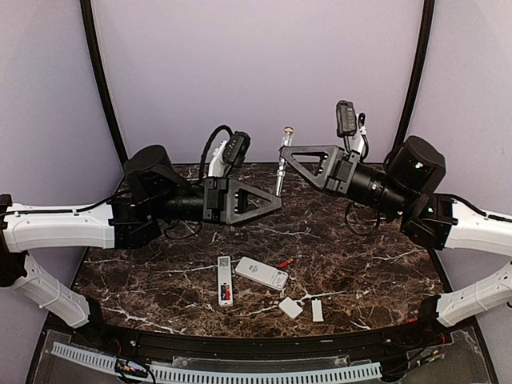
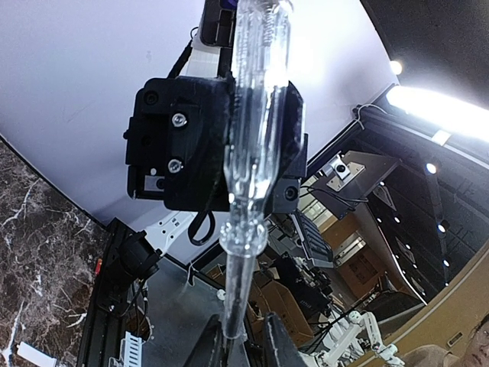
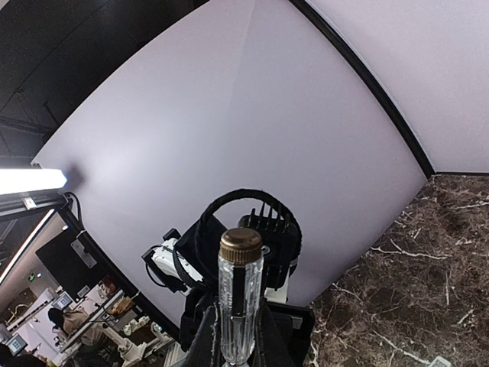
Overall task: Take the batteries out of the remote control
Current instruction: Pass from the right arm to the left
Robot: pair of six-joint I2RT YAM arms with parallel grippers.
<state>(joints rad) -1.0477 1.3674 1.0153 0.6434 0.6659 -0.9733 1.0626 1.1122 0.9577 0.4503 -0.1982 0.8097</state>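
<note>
It looks like a tool hand-over in midair: the right gripper (image 1: 283, 152) pinches the screwdriver (image 1: 282, 170) by its handle, and the left gripper (image 1: 279, 200) flanks the shaft — I cannot tell if it grips. One red battery (image 1: 285, 262) lies beside the remote (image 1: 262, 273). Next, I'd guess — one claw lets go.

Left arm (image 1: 172, 206), right arm (image 1: 376, 186) raised, fingers (image 1: 268, 205) facing each other

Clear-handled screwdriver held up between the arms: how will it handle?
Probably stiff: the screwdriver has a straight metal shaft. Its glossy clear handle may slip in the right tool. Round, so likely to roll if set down.
</note>
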